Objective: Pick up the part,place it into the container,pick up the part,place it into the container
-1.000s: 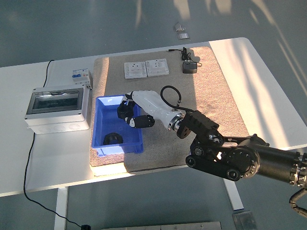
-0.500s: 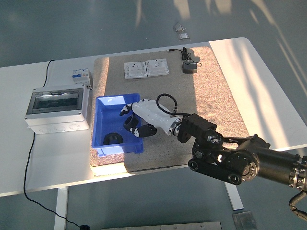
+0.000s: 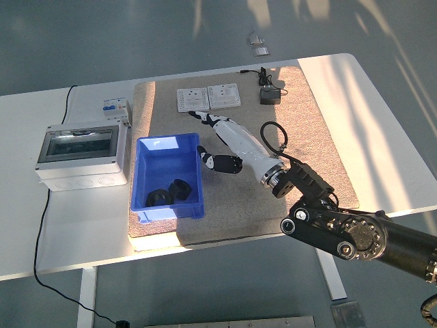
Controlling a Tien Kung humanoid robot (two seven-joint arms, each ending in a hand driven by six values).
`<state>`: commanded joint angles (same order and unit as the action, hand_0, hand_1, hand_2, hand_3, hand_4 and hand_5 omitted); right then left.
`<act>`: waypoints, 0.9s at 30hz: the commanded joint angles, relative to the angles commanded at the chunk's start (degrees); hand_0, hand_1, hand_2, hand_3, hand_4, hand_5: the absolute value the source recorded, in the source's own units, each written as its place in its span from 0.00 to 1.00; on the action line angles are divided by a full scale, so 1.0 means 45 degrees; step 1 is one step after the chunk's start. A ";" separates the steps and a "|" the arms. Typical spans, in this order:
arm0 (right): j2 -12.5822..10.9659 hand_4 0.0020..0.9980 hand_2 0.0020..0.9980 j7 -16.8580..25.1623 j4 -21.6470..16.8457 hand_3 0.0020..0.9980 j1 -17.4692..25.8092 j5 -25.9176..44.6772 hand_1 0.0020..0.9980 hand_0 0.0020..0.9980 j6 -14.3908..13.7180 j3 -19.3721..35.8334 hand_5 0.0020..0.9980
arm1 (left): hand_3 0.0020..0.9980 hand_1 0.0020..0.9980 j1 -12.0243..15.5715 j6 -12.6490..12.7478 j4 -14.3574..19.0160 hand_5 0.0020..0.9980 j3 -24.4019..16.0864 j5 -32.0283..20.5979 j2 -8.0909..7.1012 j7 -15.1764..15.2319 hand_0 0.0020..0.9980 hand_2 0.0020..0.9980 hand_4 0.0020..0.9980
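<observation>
Two black parts lie side by side in the blue container, near its front wall. My right hand is white with black fingers. It is above the mat just right of the container, fingers spread and holding nothing. The right arm reaches in from the lower right. No left arm is in view.
A grey electrical box with a small breaker behind it stands left of the container. Two white socket plates and a black adapter with cable lie at the mat's far edge.
The right hand let go of a black part into the container, opened, and drew back to the right and away from it. A second part now lies in the container.
</observation>
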<state>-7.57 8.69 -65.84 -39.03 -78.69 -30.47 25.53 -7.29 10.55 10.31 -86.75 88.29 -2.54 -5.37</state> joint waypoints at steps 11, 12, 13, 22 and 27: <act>-0.1895 0.50 0.83 0.2879 -0.1420 0.82 0.4599 0.3926 0.77 0.82 0.0054 0.5217 0.05 | 0.63 0.67 0.0279 0.0105 0.0000 0.77 -0.0009 -0.0447 0.0200 0.0247 0.68 0.70 0.65; -0.1855 0.50 0.83 0.3101 -0.1396 0.82 0.5047 0.4318 0.77 0.82 0.0103 0.5752 0.05 | 0.63 0.67 0.0297 0.0117 0.0000 0.77 -0.0020 -0.0462 0.0210 0.0255 0.68 0.70 0.65; -0.1806 0.50 0.83 0.3262 -0.1379 0.82 0.5403 0.4640 0.77 0.82 0.0125 0.6206 0.05 | 0.63 0.67 0.0308 0.0123 0.0000 0.77 -0.0027 -0.0463 0.0217 0.0259 0.68 0.70 0.65; -0.1389 0.49 0.74 0.3835 -0.1435 0.71 0.7117 0.6157 0.69 0.78 0.0044 0.9265 0.05 | 0.63 0.67 0.0291 0.0100 0.0000 0.77 -0.0112 -0.0207 0.0200 0.0166 0.68 0.70 0.65; -0.1242 0.49 0.73 0.4071 -0.1451 0.70 0.7142 0.6408 0.68 0.77 -0.0010 0.9700 0.05 | 0.63 0.67 0.0309 0.0074 0.0000 0.77 -0.0091 -0.0203 0.0225 0.0077 0.68 0.70 0.65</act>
<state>-13.16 27.00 -72.37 -6.89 -49.85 -30.52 69.18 -5.90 10.89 10.31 -87.16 87.37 -1.53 -5.03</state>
